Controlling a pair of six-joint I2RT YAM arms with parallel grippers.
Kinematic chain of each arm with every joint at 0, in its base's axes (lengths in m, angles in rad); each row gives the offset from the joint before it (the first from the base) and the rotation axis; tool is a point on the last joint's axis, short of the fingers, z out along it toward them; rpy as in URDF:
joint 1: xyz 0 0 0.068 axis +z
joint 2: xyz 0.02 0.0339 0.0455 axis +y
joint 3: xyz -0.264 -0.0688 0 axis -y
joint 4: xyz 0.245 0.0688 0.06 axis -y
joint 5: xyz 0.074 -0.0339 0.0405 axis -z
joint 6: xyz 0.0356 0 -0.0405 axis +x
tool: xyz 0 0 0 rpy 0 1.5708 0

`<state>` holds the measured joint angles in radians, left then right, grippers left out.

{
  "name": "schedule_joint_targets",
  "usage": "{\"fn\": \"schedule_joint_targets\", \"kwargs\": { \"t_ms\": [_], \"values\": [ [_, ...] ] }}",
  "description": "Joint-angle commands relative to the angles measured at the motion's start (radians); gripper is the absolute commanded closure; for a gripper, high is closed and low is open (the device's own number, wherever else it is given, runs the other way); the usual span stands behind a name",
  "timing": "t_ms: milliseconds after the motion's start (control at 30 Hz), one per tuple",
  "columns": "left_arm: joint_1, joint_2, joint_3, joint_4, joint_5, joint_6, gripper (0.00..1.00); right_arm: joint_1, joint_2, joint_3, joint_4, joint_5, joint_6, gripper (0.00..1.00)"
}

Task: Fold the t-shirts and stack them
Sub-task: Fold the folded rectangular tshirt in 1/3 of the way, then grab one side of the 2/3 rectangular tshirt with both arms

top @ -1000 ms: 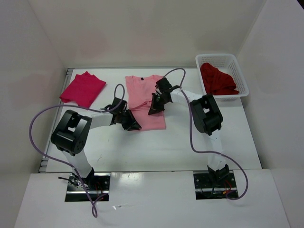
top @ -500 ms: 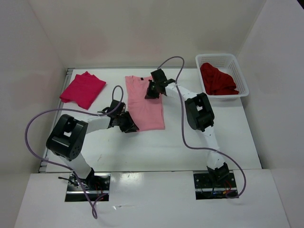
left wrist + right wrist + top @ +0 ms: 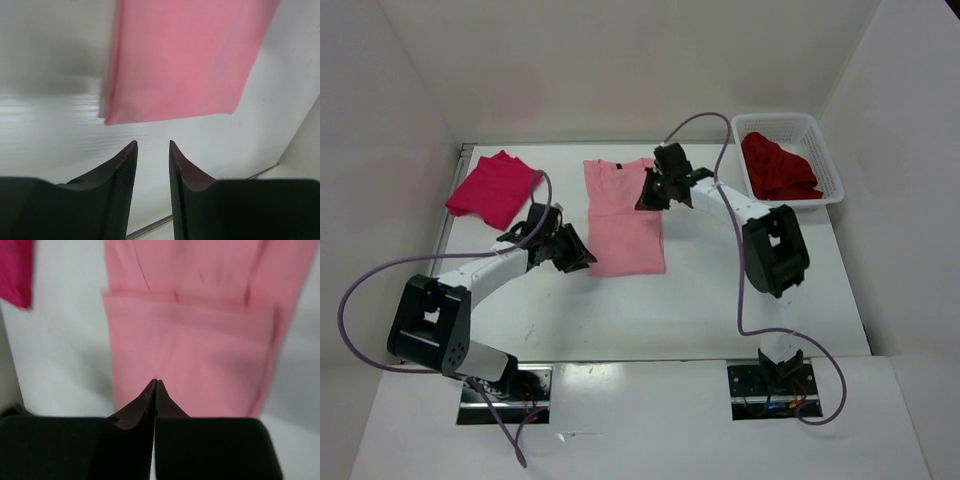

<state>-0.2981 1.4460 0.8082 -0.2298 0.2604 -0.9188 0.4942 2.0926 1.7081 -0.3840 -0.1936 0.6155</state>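
Light pink cloth, the t-shirt [image 3: 623,215] with sleeves turned in, is laid lengthwise at mid-table, so the crosswise fold is judged next: its near folded edge must be pinched at both corners and carried to the collar. The left gripper [image 3: 151,150] is held slightly spread and empty just short of the near-left corner, the right gripper [image 3: 155,386] pressed together on nothing over the shirt's right side. Whether the right tips touch the cloth cannot be told, the maroon t-shirt [image 3: 778,165] is partly hidden inside the white mesh basket [image 3: 775,118], and the folded crimson-magenta t-shirt [image 3: 492,187] is set at far left.
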Motion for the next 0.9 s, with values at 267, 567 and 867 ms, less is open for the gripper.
{"fn": "schedule_joint_targets", "kwargs": {
  "t_ms": [267,567,867],
  "values": [
    [0.063,0.118,-0.047,0.073,0.085,0.031,0.55,-0.043,-0.352,-0.62,0.063,-0.181,0.001,0.76],
    [0.063,0.209,-0.01,0.073,0.096,0.055,0.59,-0.052,-0.326,-0.717,0.137,-0.15,0.066,0.58],
    [0.063,0.209,-0.01,0.083,0.077,0.055,0.81,-0.052,-0.286,-0.749,0.185,-0.178,0.107,0.89]
  ]
}}
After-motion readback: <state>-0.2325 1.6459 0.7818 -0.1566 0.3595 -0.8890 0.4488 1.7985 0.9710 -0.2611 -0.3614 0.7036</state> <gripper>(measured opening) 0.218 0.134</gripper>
